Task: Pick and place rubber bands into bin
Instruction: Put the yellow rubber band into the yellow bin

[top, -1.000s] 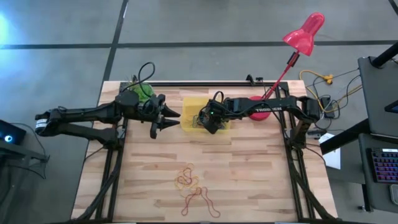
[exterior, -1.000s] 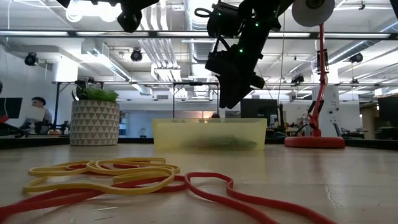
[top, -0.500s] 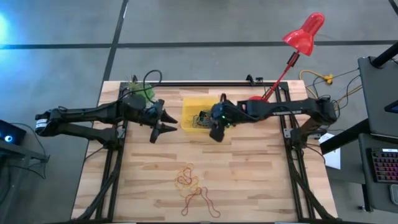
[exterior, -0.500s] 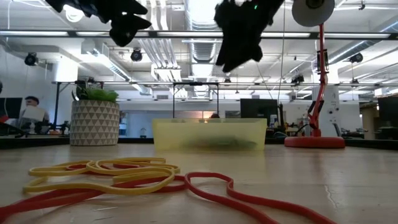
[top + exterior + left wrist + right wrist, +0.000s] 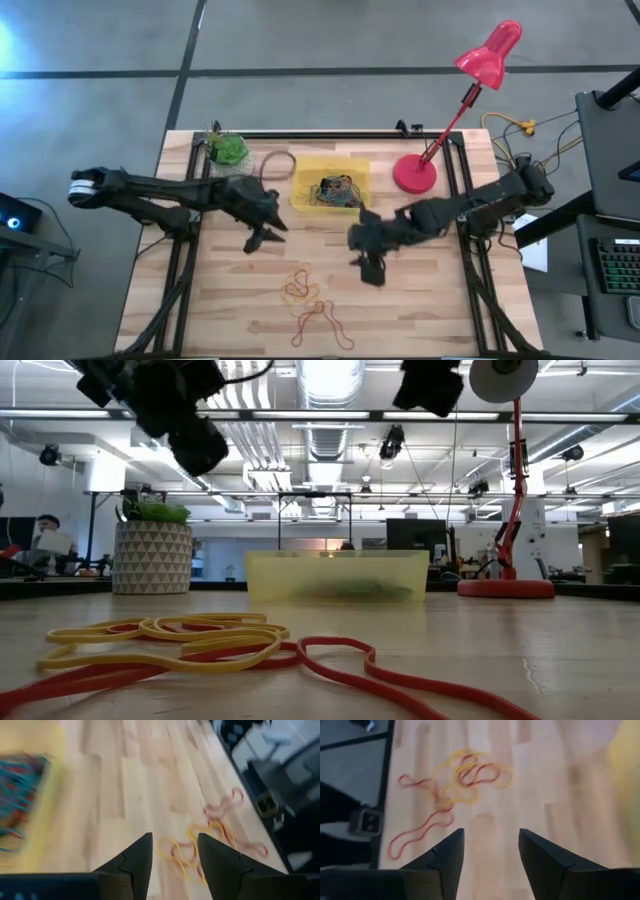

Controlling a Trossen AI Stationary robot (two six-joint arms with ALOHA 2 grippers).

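Observation:
Loose rubber bands (image 5: 305,290), yellow and red, lie flat in a tangle on the wooden table near its front edge; they also show in the low view (image 5: 170,640) and both wrist views (image 5: 200,845) (image 5: 465,775). The yellow bin (image 5: 330,185) stands at the far middle with a heap of coloured bands inside. My left gripper (image 5: 270,235) hangs open above the table, between bin and loose bands, to their left. My right gripper (image 5: 368,262) hangs open to their right. Both (image 5: 175,855) (image 5: 490,850) have nothing between the fingers.
A white plant pot (image 5: 228,148) stands at the far left corner and a red lamp's base (image 5: 415,172) to the right of the bin. My left arm's thin cable loop (image 5: 278,165) arches in the air, seen from above between pot and bin. Bare wood surrounds the loose bands.
My right gripper has left the bin, swinging toward the table's near edge, and now hangs over bare wood to the right of the loose bands. My left gripper has sunk, tipped downward and shifted a little toward the near edge. The bands have not moved.

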